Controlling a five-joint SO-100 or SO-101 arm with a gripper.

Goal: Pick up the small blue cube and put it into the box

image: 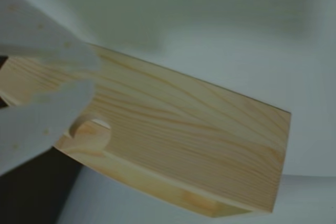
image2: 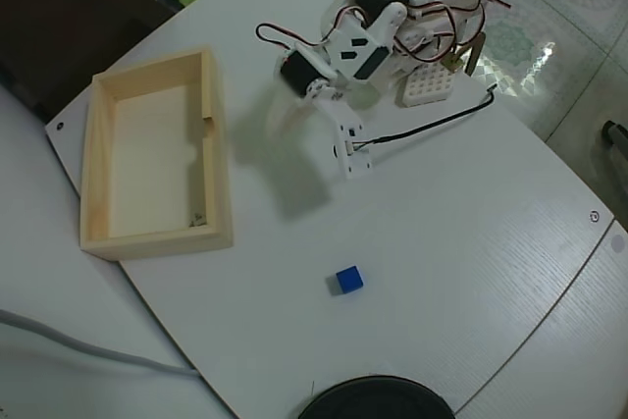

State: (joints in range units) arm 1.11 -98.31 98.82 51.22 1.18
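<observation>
Overhead, we see the white tabletop (image2: 461, 242) filling most of the frame, with the arm (image2: 392, 17) folded at the upper middle and right. Its tool (image2: 294, 134) hangs just below the arm's dark motor, in the upper middle of the frame, and casts a soft shadow on the tabletop below it. We cannot tell from this view whether the fingers are apart or together.

In the wrist view the 2 white fingers (image: 37, 119) come in from the left edge, blurred, with a narrow gap between them; nothing sits in that gap, so we read the tool as slightly parted and empty. Behind them lies the box (image: 199, 135), seen on its outer wooden wall, with the rounded notch just beside the lower finger.

In the overhead view the box (image2: 221, 154) sits at the left of the frame, near the tabletop's left edge, its inside bare apart from a tiny speck near the lower right corner. The small blue cube (image2: 348, 280) rests on the tabletop at the lower middle, right of and below the box, well apart from both box and tool.

A small white perforated block (image2: 430, 85) stands by the arm's base at the upper right. A black round object (image2: 378, 399) shows at the bottom edge.
</observation>
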